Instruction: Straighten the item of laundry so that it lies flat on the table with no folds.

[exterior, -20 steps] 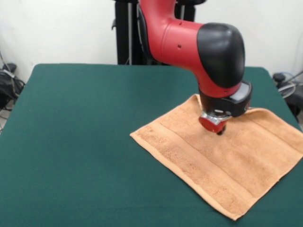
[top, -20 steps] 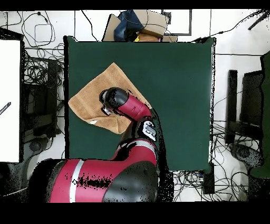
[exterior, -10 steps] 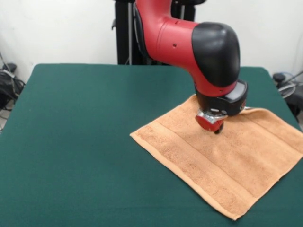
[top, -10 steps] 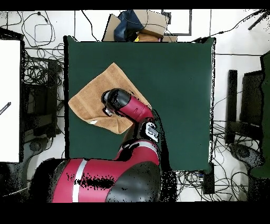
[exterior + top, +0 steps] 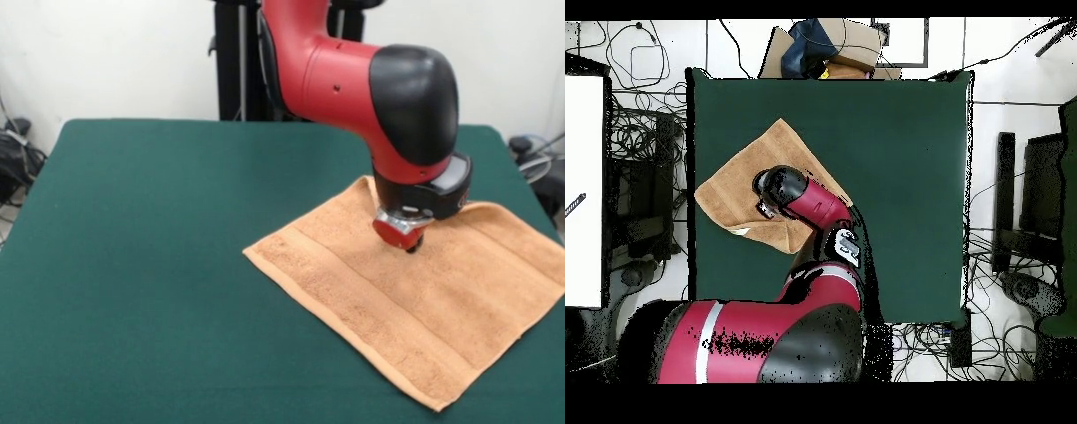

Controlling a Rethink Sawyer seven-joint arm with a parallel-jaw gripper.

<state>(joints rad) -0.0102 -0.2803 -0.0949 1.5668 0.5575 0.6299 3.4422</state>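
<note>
The item of laundry (image 5: pixel 424 305), a light orange-brown towel, lies spread out on the right part of the green table (image 5: pixel 150 265), turned like a diamond. Its border bands run along the near left side. My gripper (image 5: pixel 402 237) points down at the towel's far part, touching or just above the cloth. In the overhead view the towel (image 5: pixel 735 185) lies by the table's (image 5: pixel 905 170) left edge. A small white label (image 5: pixel 741 231) shows on its lower side. The arm's black head (image 5: pixel 781 186) hides the gripper there.
The towel's right corner (image 5: pixel 554 283) reaches the picture's right edge, close to the table's edge. A cardboard box with blue cloth (image 5: pixel 833 46) sits beyond the table's top edge in the overhead view. Cables (image 5: pixel 645 130) and stands surround the table.
Half a second ago the arm's head had swung slightly left and up; now it is back where it was a second ago. The towel has not moved.
</note>
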